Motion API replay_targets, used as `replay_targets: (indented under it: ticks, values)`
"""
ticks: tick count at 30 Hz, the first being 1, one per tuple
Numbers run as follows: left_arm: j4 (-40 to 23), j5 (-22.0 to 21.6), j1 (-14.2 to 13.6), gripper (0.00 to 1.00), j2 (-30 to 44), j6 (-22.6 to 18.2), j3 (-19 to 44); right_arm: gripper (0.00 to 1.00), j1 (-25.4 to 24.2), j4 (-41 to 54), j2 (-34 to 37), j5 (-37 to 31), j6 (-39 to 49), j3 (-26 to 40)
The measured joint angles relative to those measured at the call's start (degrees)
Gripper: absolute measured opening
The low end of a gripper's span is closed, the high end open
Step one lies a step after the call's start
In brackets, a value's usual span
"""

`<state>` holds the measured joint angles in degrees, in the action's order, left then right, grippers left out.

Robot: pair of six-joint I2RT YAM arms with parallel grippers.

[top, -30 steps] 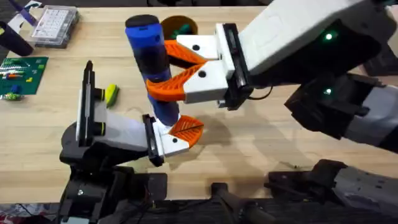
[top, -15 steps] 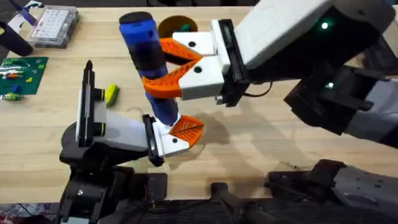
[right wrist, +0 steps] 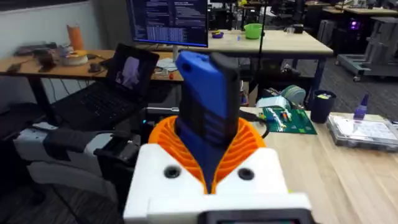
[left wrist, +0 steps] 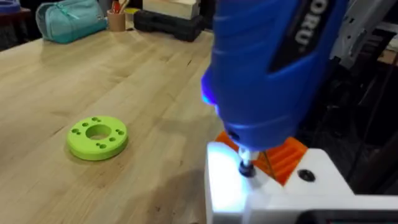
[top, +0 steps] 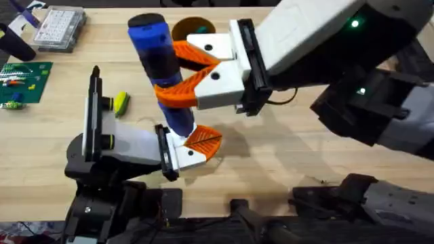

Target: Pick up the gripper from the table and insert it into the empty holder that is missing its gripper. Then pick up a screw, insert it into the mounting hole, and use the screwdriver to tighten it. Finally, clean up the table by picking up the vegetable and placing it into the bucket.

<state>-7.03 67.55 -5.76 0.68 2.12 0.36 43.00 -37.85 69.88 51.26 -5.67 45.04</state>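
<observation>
R gripper (top: 178,73) clamps screwdriver (top: 161,68) upright.
Bit tip on gripper (top: 194,146) at holder (top: 115,146); vegetable (top: 121,102) just behind holder. L fingers: can't tell.

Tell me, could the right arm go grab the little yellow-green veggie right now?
Probably not yet. The right gripper is shut on the blue screwdriver, its bit down on the white gripper in the holder. The vegetable lies open on the table beyond the holder, so it would need to let go first.

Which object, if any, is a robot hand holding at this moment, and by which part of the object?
The right hand holds the blue screwdriver upright, its orange fingers clamped around the middle of the barrel, with the bit down on the white gripper seated in the holder.
</observation>
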Motion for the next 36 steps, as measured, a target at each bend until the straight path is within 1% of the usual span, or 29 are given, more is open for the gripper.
replay_targets:
  ticks: [20, 36]
  values:
    - [0.05, -0.09, 0.01, 0.016, 0.00, -0.62, 0.00, 0.027, 0.00, 0.80, -0.01, 2.42, 1.22, 1.86]
    - [0.07, -0.11, 0.02, 0.016, -0.01, -0.63, 0.00, 0.027, 0.00, 1.23, -0.01, 2.61, 1.65, 2.40]
